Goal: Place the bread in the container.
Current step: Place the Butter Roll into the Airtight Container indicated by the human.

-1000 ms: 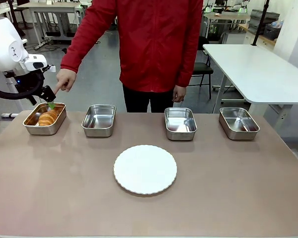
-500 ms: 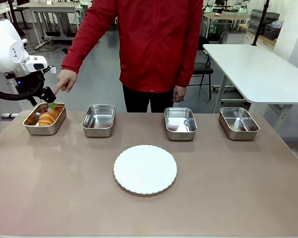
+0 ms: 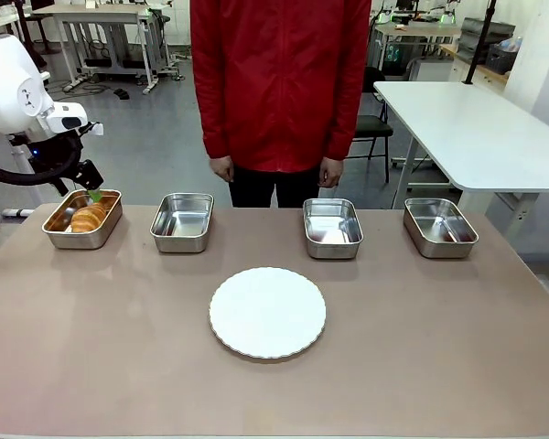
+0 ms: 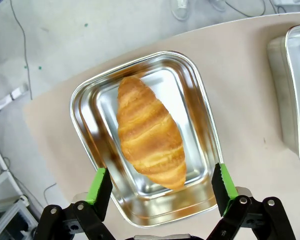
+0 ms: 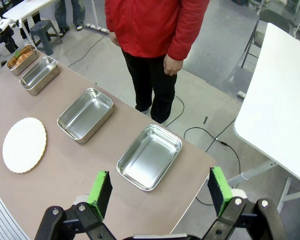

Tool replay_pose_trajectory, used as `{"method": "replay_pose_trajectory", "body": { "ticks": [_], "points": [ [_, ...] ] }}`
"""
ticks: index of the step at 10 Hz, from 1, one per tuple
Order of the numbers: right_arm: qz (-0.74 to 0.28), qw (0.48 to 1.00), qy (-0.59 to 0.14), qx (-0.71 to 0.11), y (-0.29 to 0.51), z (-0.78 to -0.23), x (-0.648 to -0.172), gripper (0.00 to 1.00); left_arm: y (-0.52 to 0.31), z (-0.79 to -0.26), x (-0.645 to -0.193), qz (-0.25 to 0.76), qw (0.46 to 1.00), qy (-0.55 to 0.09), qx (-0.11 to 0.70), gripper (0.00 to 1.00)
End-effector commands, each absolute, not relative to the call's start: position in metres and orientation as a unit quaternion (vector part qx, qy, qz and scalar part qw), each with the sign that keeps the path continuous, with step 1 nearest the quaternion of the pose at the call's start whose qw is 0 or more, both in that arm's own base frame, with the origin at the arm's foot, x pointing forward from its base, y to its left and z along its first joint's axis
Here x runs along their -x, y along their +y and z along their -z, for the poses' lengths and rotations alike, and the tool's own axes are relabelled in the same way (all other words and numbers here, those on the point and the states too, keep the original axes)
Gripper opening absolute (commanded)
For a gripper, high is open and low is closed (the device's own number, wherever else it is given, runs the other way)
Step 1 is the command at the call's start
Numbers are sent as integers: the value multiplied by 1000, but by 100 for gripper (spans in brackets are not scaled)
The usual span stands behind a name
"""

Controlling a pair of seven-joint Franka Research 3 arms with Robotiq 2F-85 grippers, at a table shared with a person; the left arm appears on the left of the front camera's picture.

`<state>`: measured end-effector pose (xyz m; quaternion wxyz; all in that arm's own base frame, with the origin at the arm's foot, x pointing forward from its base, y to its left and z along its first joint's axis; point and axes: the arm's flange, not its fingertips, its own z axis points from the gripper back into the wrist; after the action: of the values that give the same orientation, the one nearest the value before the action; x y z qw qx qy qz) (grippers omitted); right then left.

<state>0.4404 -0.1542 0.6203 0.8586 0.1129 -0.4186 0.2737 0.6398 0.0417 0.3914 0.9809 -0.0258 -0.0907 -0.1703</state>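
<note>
The golden-brown croissant (image 3: pixel 88 217) lies inside the leftmost steel container (image 3: pixel 59 232) at the table's far left. From the left wrist, the croissant (image 4: pixel 148 131) rests lengthwise in the pan (image 4: pixel 87 107). My left gripper (image 3: pixel 92 189) hovers just above the pan's far rim; its green-padded fingers stand wide open on either side, holding nothing (image 4: pixel 161 191). My right gripper (image 5: pixel 160 192) is open high above the table's right end, empty.
Three other steel pans (image 3: pixel 182 221) (image 3: pixel 332 227) (image 3: pixel 439 226) stand in a row along the far side. A round white plate (image 3: pixel 267 312) sits mid-table. A person in a red jacket (image 3: pixel 284 82) stands behind the table, hands (image 3: pixel 221 168) hanging down.
The person's pointing hand has pulled back from the leftmost pan and dropped to their side. My left gripper and the croissant stay where they were.
</note>
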Motion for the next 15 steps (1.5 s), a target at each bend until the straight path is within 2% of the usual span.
{"method": "replay_pose_trajectory", "body": {
  "ticks": [1,5,9,12,14,15],
  "points": [
    [-274,858,-420,-112,-154,-621,-439,100,45,-412,-619,160,980,-113,23,100],
    [-274,858,-420,-112,-154,-621,-439,100,58,-482,-516,146,967,-206,43,100],
    [-274,858,-420,-112,-154,-621,-439,100,41,-511,-421,127,954,-263,71,100],
    [-274,858,-420,-112,-154,-621,-439,100,26,-505,-388,163,950,-255,77,100],
    [-274,858,-420,-112,-154,-621,-439,100,25,-500,-393,167,957,-236,39,100],
    [-274,858,-420,-112,-154,-621,-439,100,23,-507,-387,160,952,-250,71,100]
  ]
}}
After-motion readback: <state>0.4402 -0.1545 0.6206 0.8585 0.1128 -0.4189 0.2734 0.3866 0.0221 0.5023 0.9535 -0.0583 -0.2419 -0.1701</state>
